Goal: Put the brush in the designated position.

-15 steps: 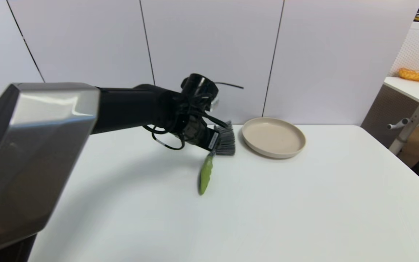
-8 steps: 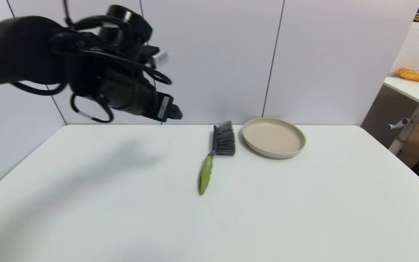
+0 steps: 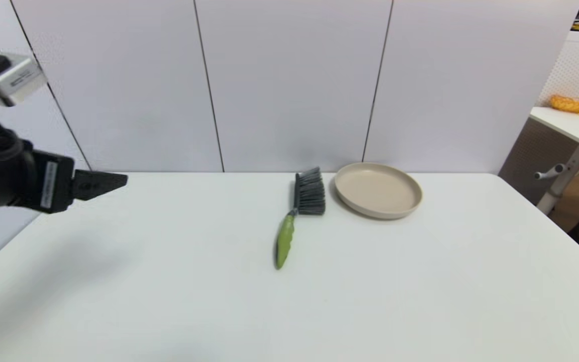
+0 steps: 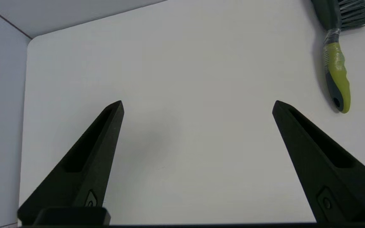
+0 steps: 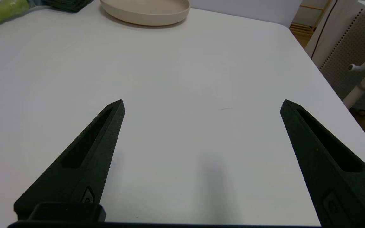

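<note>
We see a white sticker on the left gripper (image 3: 101,184), but its print is too small to read; no other text shows anywhere.
</note>
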### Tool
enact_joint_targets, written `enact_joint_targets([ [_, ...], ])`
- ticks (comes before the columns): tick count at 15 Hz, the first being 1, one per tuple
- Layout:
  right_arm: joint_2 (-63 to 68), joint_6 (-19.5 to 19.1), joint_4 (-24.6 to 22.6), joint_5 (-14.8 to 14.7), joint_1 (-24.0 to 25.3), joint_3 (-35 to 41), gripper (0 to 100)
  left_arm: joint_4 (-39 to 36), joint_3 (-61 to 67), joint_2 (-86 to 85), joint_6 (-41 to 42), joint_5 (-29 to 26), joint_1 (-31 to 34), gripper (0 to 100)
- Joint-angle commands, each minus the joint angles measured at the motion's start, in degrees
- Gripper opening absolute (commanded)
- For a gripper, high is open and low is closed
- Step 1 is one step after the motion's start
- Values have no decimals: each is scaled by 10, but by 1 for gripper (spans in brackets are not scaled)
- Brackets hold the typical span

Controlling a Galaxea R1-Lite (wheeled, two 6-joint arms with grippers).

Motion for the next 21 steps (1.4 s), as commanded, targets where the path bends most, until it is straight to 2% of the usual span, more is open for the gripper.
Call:
enact_joint_targets([
  [1, 1, -1, 0, 1, 0, 1, 100, -134, 192, -202, 2, -1, 20, 100],
  [4, 1, -1, 0, 1, 0, 1, 100, -147, 267, -300, 2, -19, 25, 100],
  [7, 1, -1, 0, 1, 0, 1, 100, -120, 304, -366, 6, -42, 26, 100],
  [14, 1, -1, 0, 1, 0, 1, 100, -155, 373, -487, 31, -44, 60, 100],
  [21, 1, -1, 0, 1, 0, 1, 100, -156, 407, -560, 37, -44, 78, 100],
])
